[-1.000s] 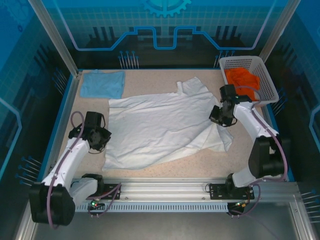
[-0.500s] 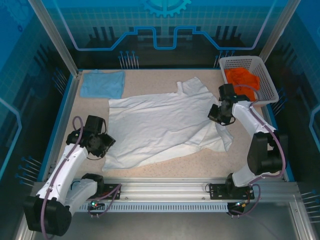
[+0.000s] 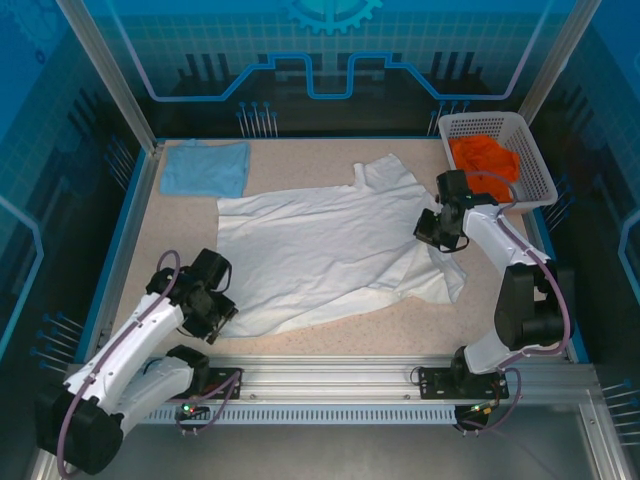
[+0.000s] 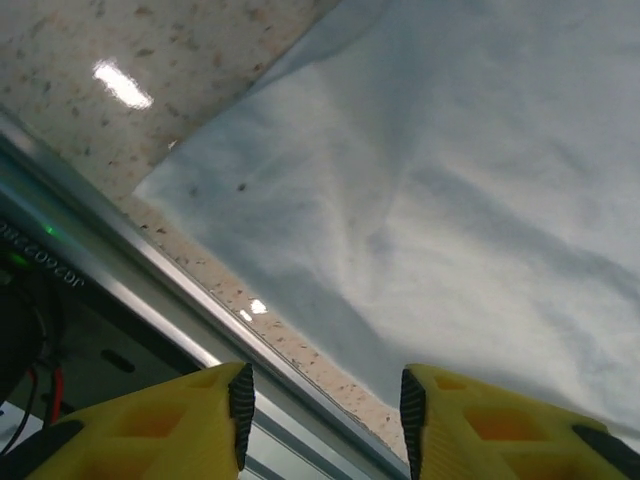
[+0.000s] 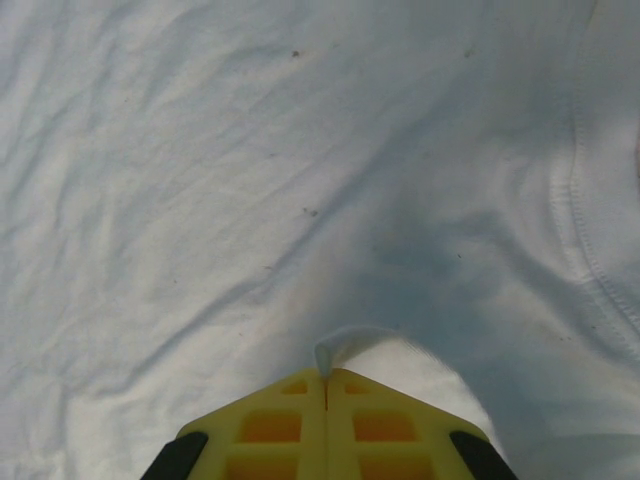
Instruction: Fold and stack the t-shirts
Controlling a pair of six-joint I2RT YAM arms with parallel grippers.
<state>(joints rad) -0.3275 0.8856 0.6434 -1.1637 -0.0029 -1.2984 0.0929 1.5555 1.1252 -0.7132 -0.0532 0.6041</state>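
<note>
No legible text.
Pale characters on the dark panel (image 4: 35, 262) beside the metal rail (image 4: 130, 290) blur beyond reading.

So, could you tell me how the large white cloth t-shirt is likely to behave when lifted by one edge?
Probably floppy: the large white cloth t-shirt lies in soft wrinkles, so it should drape and trail. It seems thin and light; the right gripper, shut on it, pinches up a small peak. Pushed, it would likely bunch rather than slide.

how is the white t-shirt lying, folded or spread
Spread, not folded: the white t-shirt lies open across the table, wrinkled, its right side pinched in the right fingers.
</note>
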